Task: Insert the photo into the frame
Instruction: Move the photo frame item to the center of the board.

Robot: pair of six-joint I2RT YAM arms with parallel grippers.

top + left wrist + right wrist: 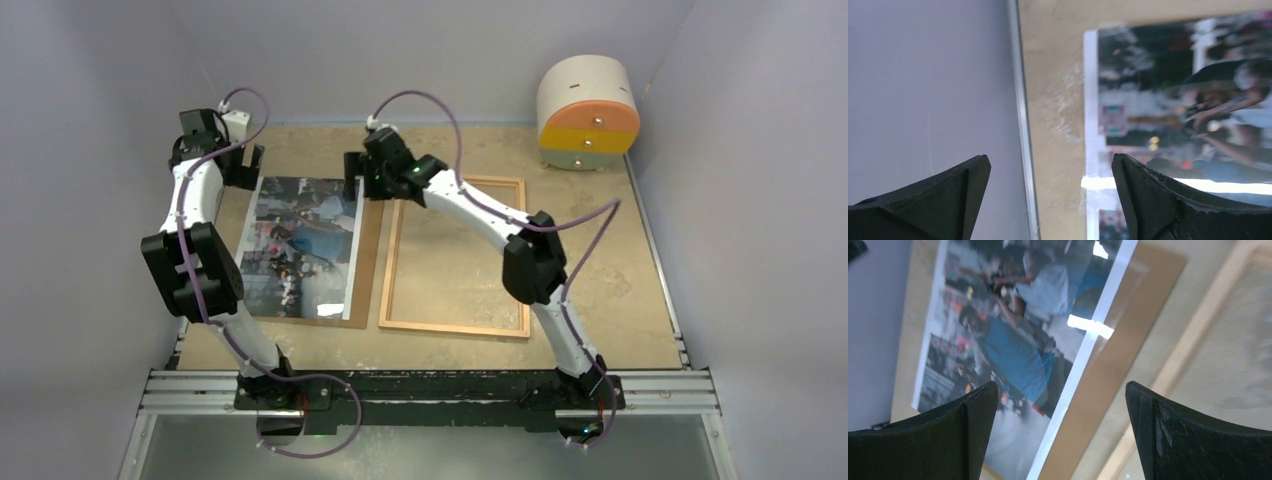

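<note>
The photo [298,248], a glossy print of people in blue and dark tones with a white edge, lies face up on a brown backing panel [367,262] at the left of the table. The light wooden frame [455,256] lies flat to its right. My left gripper [243,167] is open and empty above the photo's far left corner; the photo [1178,115] shows blurred beside it. My right gripper [362,190] is open and empty above the photo's far right edge; the photo [1013,340], the panel [1108,385] and the frame's moulding [1188,345] show below.
A round white, orange and yellow container [588,112] stands at the far right corner. Grey walls close the sides and back. A metal rail [1024,120] runs along the table's left edge. The arm bases sit on a black rail at the near edge.
</note>
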